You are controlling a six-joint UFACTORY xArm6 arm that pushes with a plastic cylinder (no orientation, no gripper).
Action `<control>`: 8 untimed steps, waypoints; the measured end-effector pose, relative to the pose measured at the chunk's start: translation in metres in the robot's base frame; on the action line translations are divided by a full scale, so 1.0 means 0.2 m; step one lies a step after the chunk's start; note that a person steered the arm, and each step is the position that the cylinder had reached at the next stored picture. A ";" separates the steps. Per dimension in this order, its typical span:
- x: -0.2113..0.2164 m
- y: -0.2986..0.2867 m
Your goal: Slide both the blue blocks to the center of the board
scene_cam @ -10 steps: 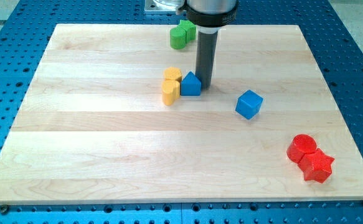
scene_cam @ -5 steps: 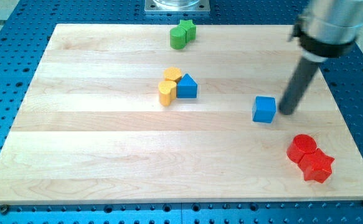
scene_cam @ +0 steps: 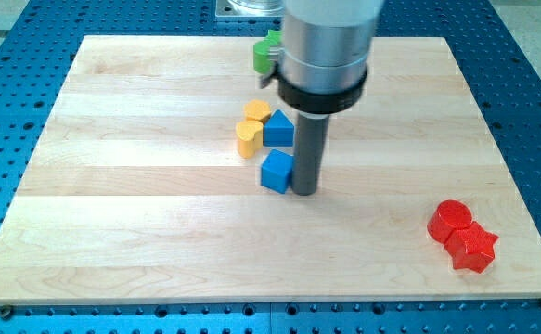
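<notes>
A blue cube point(scene_cam: 276, 171) lies near the board's middle. My tip point(scene_cam: 304, 192) touches its right side. A blue house-shaped block point(scene_cam: 279, 129) sits just above the cube, against two yellow blocks point(scene_cam: 250, 130) on its left. The rod's wide metal body hides part of the board's top middle.
A green block point(scene_cam: 265, 54) shows at the top, partly hidden by the arm. A red cylinder point(scene_cam: 450, 220) and a red star point(scene_cam: 474, 247) sit together at the lower right. The wooden board point(scene_cam: 112, 232) lies on a blue perforated table.
The blue cube has slid left from the right of centre to just below the blue house-shaped block. My tip went to the cube's right side and followed it left.
</notes>
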State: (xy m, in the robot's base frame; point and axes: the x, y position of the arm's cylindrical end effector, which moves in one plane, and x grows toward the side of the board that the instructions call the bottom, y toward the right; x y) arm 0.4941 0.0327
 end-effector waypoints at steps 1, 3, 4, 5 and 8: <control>0.16 -0.07; -0.03 -0.10; -0.09 -0.10; -0.12 -0.10; -0.52 0.71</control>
State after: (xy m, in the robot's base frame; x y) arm 0.3904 0.1743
